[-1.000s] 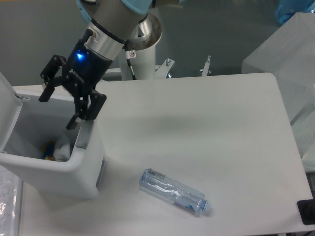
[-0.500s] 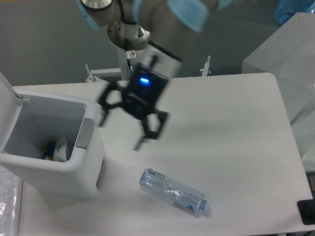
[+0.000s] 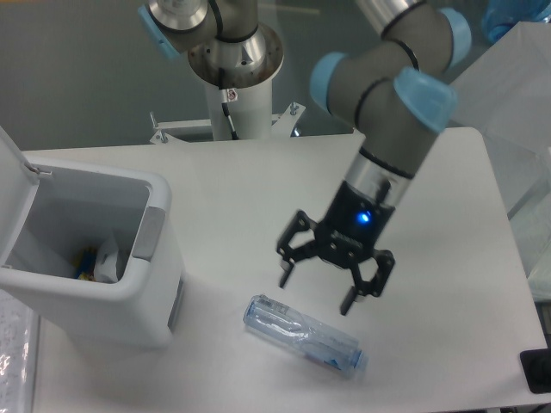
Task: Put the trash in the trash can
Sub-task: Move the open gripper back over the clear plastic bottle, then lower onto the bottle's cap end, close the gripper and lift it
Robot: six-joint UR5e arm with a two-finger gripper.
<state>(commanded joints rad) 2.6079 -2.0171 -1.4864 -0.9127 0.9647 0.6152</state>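
A clear crushed plastic bottle [image 3: 303,336] with a bluish tint lies on its side on the white table, near the front edge. My gripper [image 3: 316,292] hangs well above its middle, open, with nothing between its fingers. At the left stands the white trash can [image 3: 159,292], its lid swung up and a grey panel on its right rim. A crumpled white wad [image 3: 107,260] rests inside it beside something yellow and blue.
The arm's base column [image 3: 234,77] rises at the table's back edge. A translucent box [image 3: 508,103] stands at the right. A small black object [image 3: 537,372] sits at the front right corner.
The gripper has swung from over the trash can's rim rightward across the table and now hangs above the bottle. The bottle has not moved.
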